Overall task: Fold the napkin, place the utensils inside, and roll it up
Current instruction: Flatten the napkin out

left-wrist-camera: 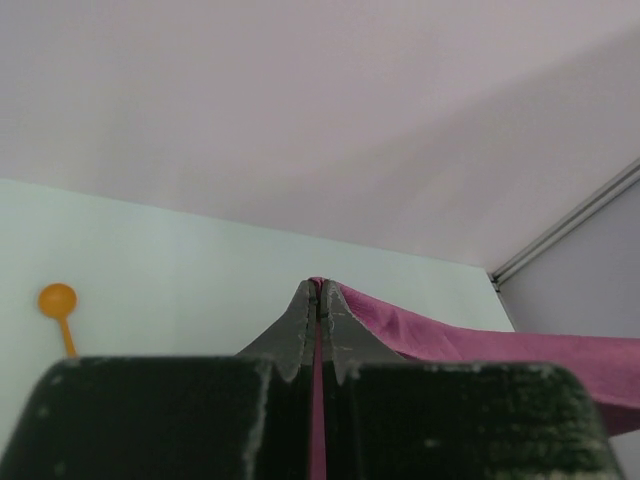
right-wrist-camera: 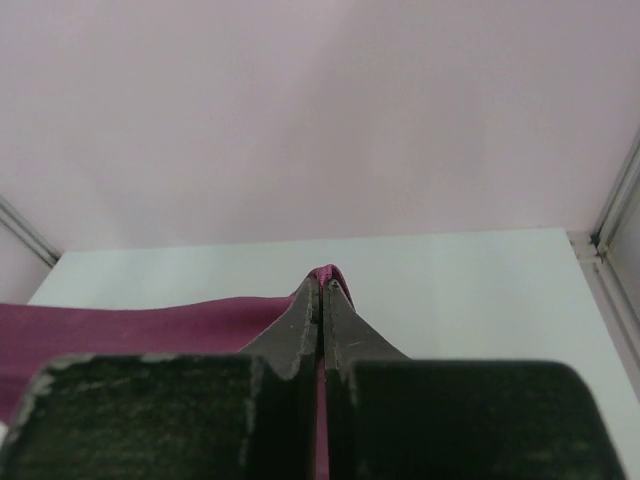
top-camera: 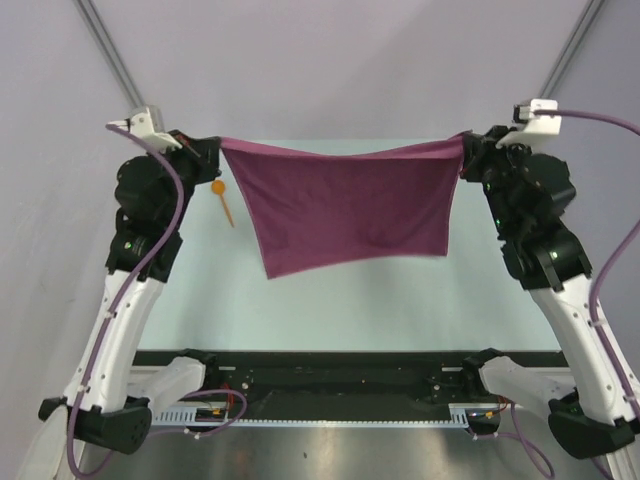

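Left gripper (left-wrist-camera: 318, 292): jaws pressed fully together on one top corner of the napkin (top-camera: 350, 205); a thin line of purple cloth shows between the fingertips.
Right gripper (right-wrist-camera: 322, 282): likewise closed tight, pinching the opposite top corner, with a small fold of cloth poking out above the tips.
Why held so: with a corner in each gripper and the arms set well apart, the cloth hangs spread like a sheet on a line. That looks like a way to open it flat and square before laying it down to fold.
Napkin position: stretched between the two grippers over the far half of the table (top-camera: 350, 310). Its top edge sags a little in the middle and its lower edge hangs loose, slanting down toward the left arm. Whether the hem touches the table I cannot tell.
Spoon (top-camera: 222, 200): small and orange, lying on the table well below the left gripper and near the napkin's left edge, apart from the cloth. No other utensil shows.
Containers: none shows in any view. The napkin is meant to wrap the utensils, and nothing lies in it now.
Stage, by my reading: folding not yet done, with the spoon waiting outside the cloth.
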